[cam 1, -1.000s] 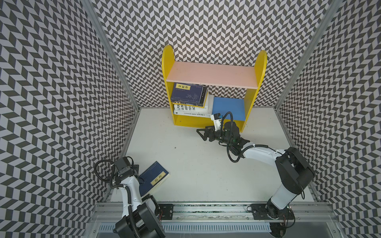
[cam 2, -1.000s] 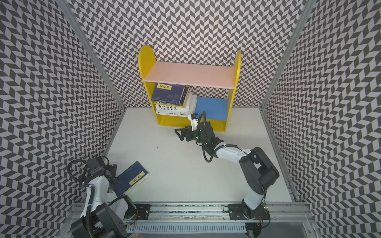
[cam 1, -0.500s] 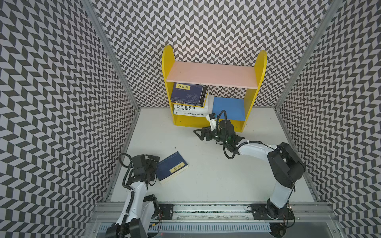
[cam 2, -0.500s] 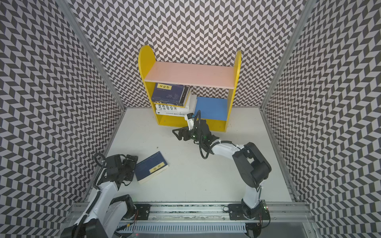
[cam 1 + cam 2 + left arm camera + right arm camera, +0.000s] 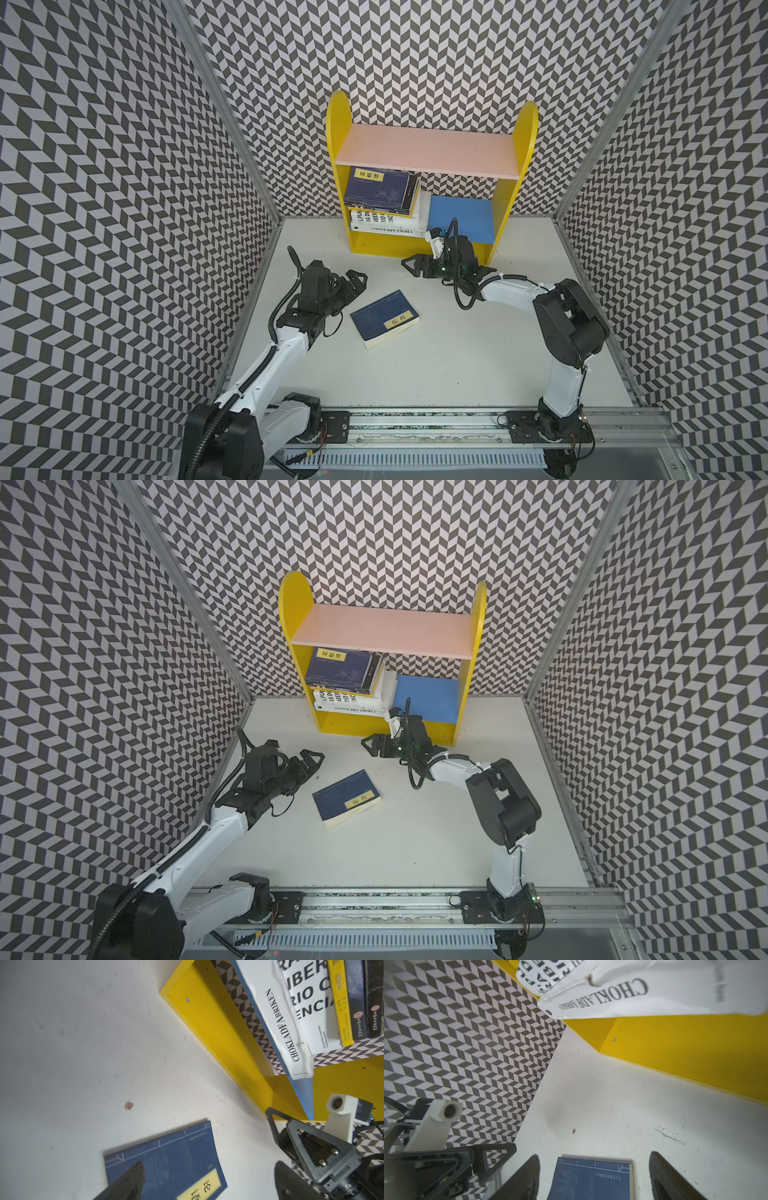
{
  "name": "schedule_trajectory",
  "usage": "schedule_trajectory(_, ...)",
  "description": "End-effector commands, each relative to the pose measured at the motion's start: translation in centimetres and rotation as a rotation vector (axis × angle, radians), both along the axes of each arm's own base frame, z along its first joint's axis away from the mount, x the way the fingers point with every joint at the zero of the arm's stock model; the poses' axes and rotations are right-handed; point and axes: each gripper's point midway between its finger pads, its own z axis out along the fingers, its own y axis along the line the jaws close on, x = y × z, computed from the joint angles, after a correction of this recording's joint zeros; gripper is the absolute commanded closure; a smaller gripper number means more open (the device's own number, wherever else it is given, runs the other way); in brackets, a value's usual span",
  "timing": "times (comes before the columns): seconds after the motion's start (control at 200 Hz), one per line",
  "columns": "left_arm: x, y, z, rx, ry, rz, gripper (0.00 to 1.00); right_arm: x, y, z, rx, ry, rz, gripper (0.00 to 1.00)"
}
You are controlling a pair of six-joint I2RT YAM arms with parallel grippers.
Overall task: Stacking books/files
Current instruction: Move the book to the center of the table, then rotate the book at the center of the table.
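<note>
Grey-white chevron walls [image 5: 124, 166] on three sides of white tabletop [image 5: 457, 357]. At back centre against rear wall, yellow bookshelf [image 5: 395, 249] with pink top board [image 5: 428, 151] and blue lower board [image 5: 461, 216]. On left part of blue board as top views show it, stack of books [image 5: 380, 208] lying flat: navy book with yellow label [image 5: 378, 193] on top. Under it in left wrist view, black books [image 5: 372, 997] and yellow book [image 5: 340, 1001]. At bottom, two white books with black lettering [image 5: 384, 226], lowest spine reading CHOKLADFABRIKEN. On tabletop in front of shelf, second navy book [image 5: 384, 318], flat, cover up, yellow label toward near right corner, skewed to table edges, between both arms. Near its far left side but not touching in both top views, left gripper [image 5: 356, 280], jaws wide apart, nothing between. Raised above tabletop in front of shelf base, right gripper [image 5: 409, 266], pointing left, clear of that book, jaws spread, empty.
</note>
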Motion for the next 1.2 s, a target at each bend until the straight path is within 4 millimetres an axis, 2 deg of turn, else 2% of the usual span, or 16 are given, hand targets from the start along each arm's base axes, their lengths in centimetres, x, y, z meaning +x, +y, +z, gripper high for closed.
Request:
schedule_trajectory(0.0,1.2,1.0,-2.7,0.176,0.023,-0.061,0.04,-1.6,0.2,-1.3,0.032,0.101,0.025,0.23)
schedule_trajectory(0.18,3.1,-0.7,-5.0,0.148,-0.004,-0.141,0.07,-5.2,-0.4,-5.0,0.011,0.251,0.07,0.31)
schedule_trajectory(0.366,2.8,-1.9,-7.9,0.098,0.034,-0.196,0.07,-10.3,-1.2,-7.7,-0.063,0.322,0.109,0.33)
schedule_trajectory(0.451,2.3,-2.3,-9.5,0.08,0.065,-0.204,0.07,-11.5,-1.9,-8.1,-0.074,0.35,0.099,0.32)
schedule_trajectory(0.546,1.5,-2.5,-11.0,0.077,0.098,-0.203,0.07,-11.9,-2.4,-8.3,-0.08,0.363,0.08,0.32)
schedule_trajectory(0.661,0.4,-2.4,-12.6,0.064,0.146,-0.179,0.07,-13.1,-1.8,-8.8,-0.062,0.409,0.114,0.32)
schedule_trajectory(0.771,-0.3,-2.9,-13.3,0.05,0.163,-0.187,0.07,-14.5,-1.4,-9.8,-0.055,0.455,0.137,0.32)
schedule_trajectory(0.937,-1.1,-3.7,-13.5,0.046,0.169,-0.203,0.07,-15.7,-0.6,-9.6,-0.042,0.457,0.162,0.32)
schedule_trajectory(1.042,-1.6,-4.3,-13.3,0.03,0.168,-0.212,0.07,-15.3,-0.1,-9.0,-0.027,0.44,0.169,0.32)
schedule_trajectory(1.192,-3.1,-5.7,-12.9,-0.019,0.169,-0.26,0.07,-13.0,1.1,-8.2,0.009,0.403,0.174,0.32)
